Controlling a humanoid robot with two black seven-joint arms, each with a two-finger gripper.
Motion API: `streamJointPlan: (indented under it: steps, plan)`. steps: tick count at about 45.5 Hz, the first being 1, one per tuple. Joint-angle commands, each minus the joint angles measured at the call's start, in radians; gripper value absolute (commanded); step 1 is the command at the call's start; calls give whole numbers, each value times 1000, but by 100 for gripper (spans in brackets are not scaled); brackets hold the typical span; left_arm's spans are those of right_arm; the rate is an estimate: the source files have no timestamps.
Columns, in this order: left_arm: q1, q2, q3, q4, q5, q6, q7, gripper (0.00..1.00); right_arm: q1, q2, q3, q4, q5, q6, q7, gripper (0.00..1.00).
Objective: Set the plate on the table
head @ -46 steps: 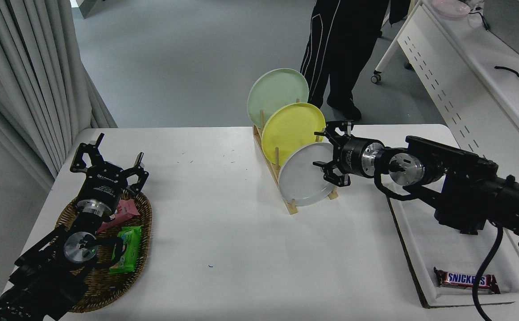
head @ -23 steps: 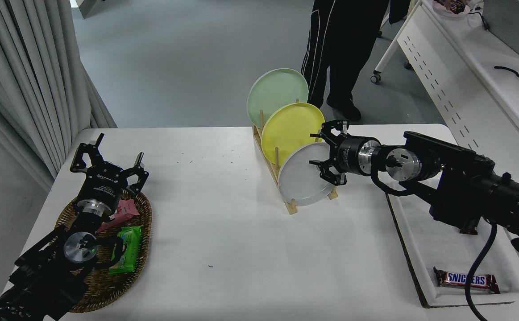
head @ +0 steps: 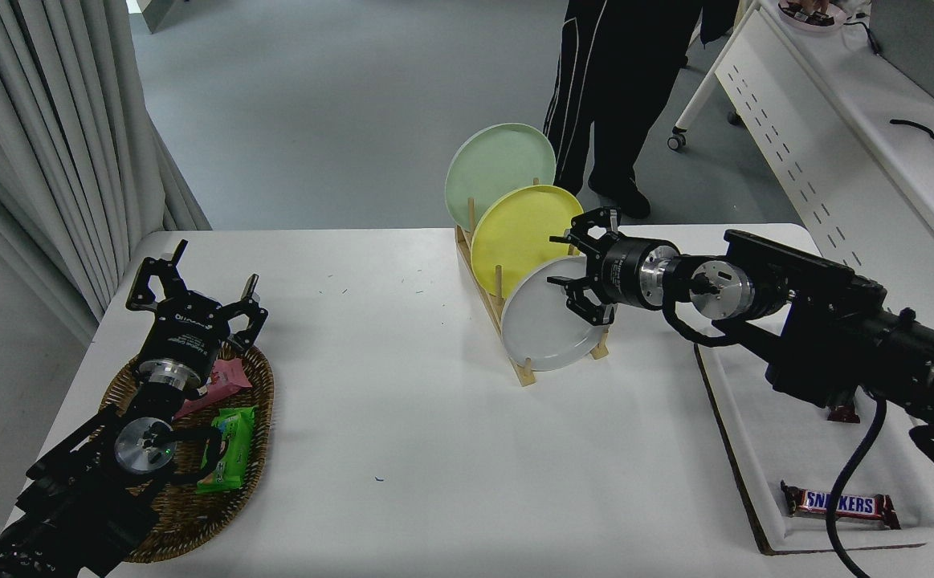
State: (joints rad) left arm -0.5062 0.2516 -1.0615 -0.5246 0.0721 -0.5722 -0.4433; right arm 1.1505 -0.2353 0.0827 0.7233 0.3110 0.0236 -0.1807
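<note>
the light-grey plate (head: 543, 325) stands in the wooden rack (head: 515, 353) on the desk (head: 402, 417); right claw (head: 575, 269), fingers apart, at its upper rim; nothing lifted yet. left claw (head: 193, 293) apart, parked.

Both arms are black with silver metal wrist rings, the left gripper (head: 193, 293) has small white print, and a black cable loops beside the right gripper (head: 583, 269).
</note>
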Motion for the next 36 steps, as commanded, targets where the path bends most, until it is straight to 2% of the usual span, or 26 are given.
streamJointPlan:
  steps: [1, 5, 7, 36]
  plan:
    - [0, 0, 0, 0, 0, 0, 0, 100, 0, 14, 2, -33, -1, 1, 0, 46]
    - [0, 0, 0, 0, 0, 0, 0, 100, 0, 18, 2, -35, -1, 1, 0, 44]
    - [0, 0, 0, 0, 0, 0, 0, 100, 0, 18, 2, -35, -1, 1, -2, 39]
    - [0, 0, 0, 0, 0, 0, 0, 100, 9, 13, 2, -33, -3, 19, -31, 31]
